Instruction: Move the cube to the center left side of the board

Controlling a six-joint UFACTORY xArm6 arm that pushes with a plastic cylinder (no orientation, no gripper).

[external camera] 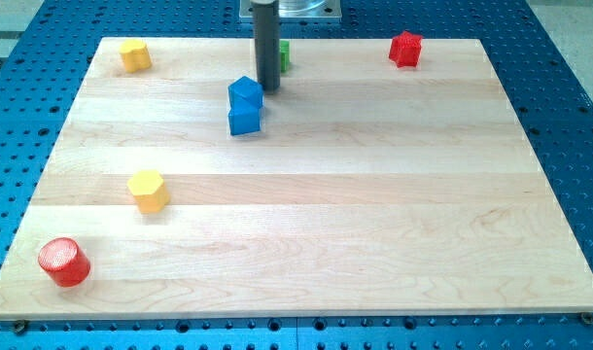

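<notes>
Camera view showed my tip [269,88] just right of and touching the blue cube [245,94], with a second blue block [244,120] beside it; it was a bare rod, grasping nothing.

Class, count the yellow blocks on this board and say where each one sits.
2. One yellow block sits at the board's top left corner; the other yellow block lies at the left, below the middle. None seems hidden.

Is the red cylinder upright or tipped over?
Upright. The red cylinder stands on its flat end near the board's bottom-left corner, its round end face turned up toward the camera.
</notes>
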